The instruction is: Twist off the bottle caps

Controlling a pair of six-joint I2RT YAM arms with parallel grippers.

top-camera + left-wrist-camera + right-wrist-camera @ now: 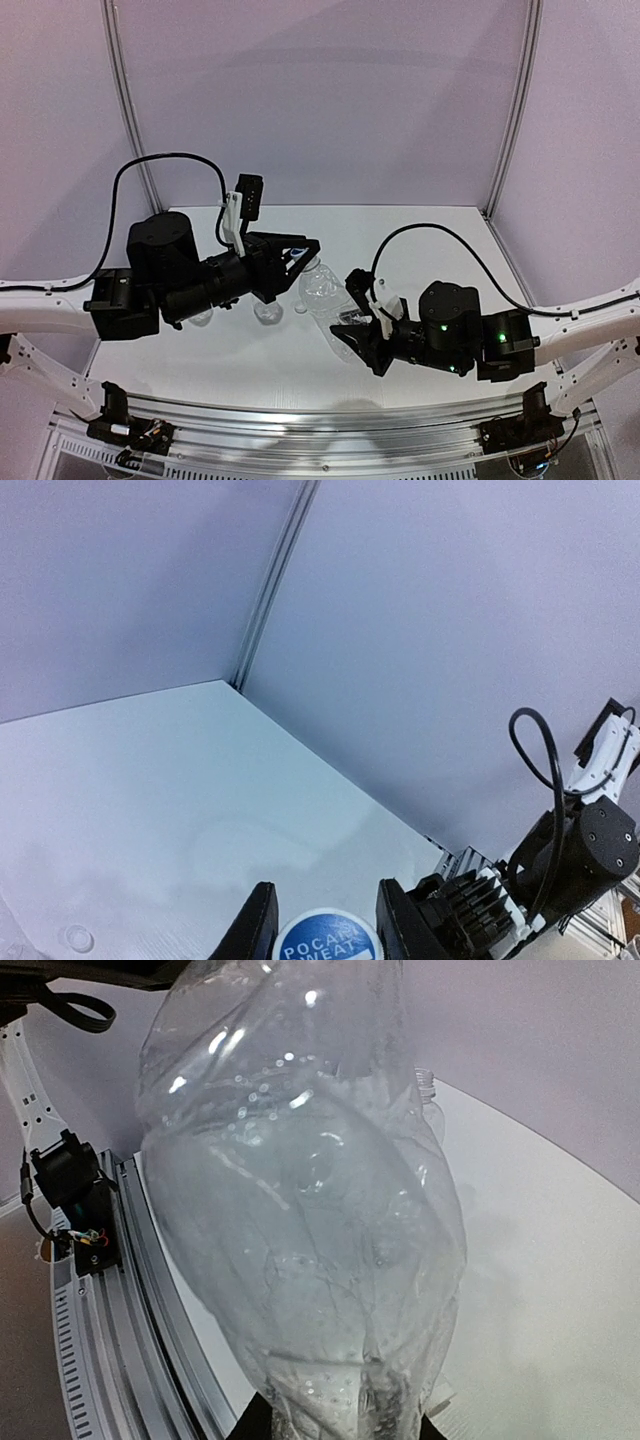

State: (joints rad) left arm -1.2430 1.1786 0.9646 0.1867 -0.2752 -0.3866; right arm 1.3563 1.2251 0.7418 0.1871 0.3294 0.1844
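Note:
My right gripper (347, 326) is shut on the base of a clear crinkled bottle (324, 288) and holds it up off the table. In the right wrist view the bottle (300, 1220) fills the frame and hides most of the gripper (340, 1430). My left gripper (302, 256) is at the bottle's neck end. In the left wrist view the left gripper (328, 892) is shut on a round cap (330, 940) with a blue printed top and white rim. The bottle below the cap is hidden, so I cannot tell whether the cap is still on the neck.
Two more clear bottles (268, 311) (200, 318) stand on the white table (420, 225) under the left arm. A small translucent cap (77, 938) lies loose on the table. Another bottle neck (425, 1085) shows behind the held bottle. Grey walls and metal rails enclose the table.

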